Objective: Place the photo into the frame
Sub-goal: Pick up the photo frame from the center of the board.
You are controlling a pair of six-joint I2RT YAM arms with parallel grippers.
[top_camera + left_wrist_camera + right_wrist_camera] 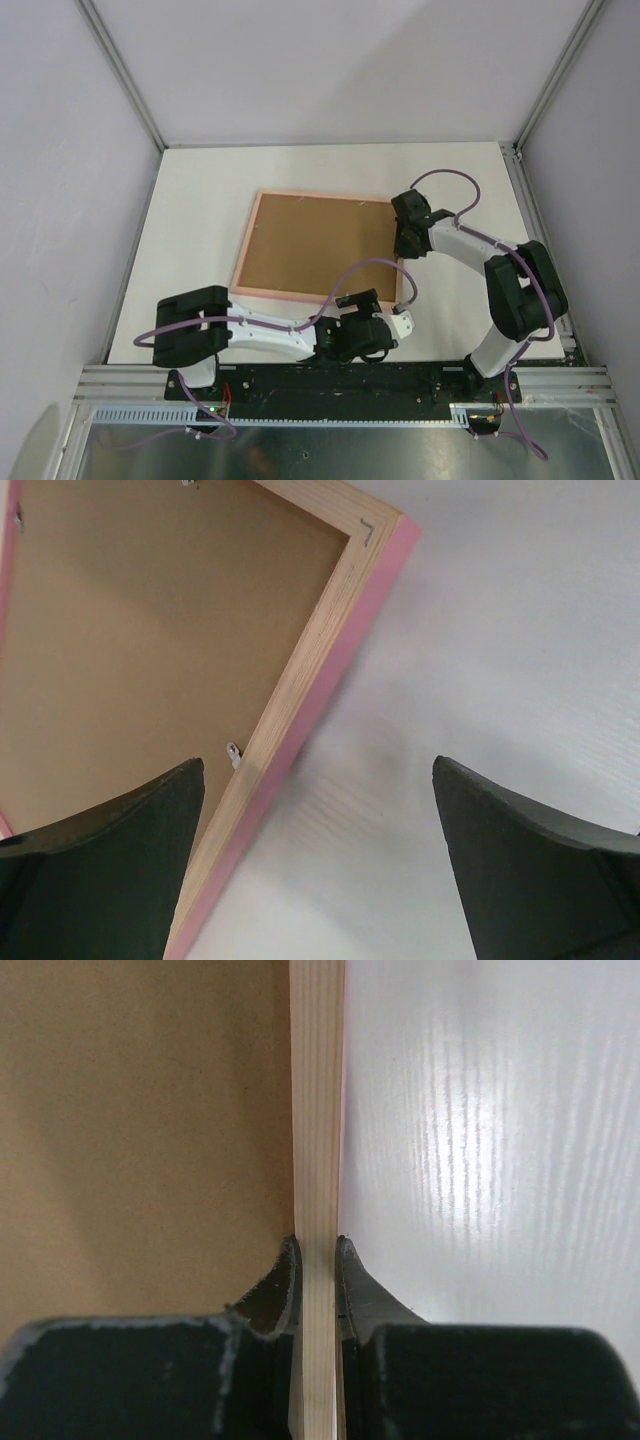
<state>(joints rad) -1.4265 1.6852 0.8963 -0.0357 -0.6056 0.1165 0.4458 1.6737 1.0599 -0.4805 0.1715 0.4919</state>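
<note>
Black fingers [285, 1280] of the right gripper [317, 1250] fill the bottom of the right wrist view. They are clamped on one rail of the thin rectangular picture frame [317, 1110], one finger on each side of the pale peach-wood strip, both pads touching it.

Left of that rail: plain brown backing board [140, 1110]. Right of it: white wood-grain table [480, 1110].

Left wrist view: left gripper [318, 770] is spread wide and grasps nothing. One finger sits over the board side of the frame's rail, the other over bare table, well apart from the frame. The fingers do not touch the surface below. The frame's outer edge shows pink, with pale wood on the upward face. A small metal tab [232, 752] sits on the inner edge of the rail against the board, and a metal staple [365, 530] sits at the corner.

Top view: the frame lies back-up near the table's middle, turned slightly askew to the table edges, with the board filling its opening. The right gripper holds the right rail near its middle. The left gripper is at the near right corner. Whether the gripped side is raised off the table cannot be told.
</note>
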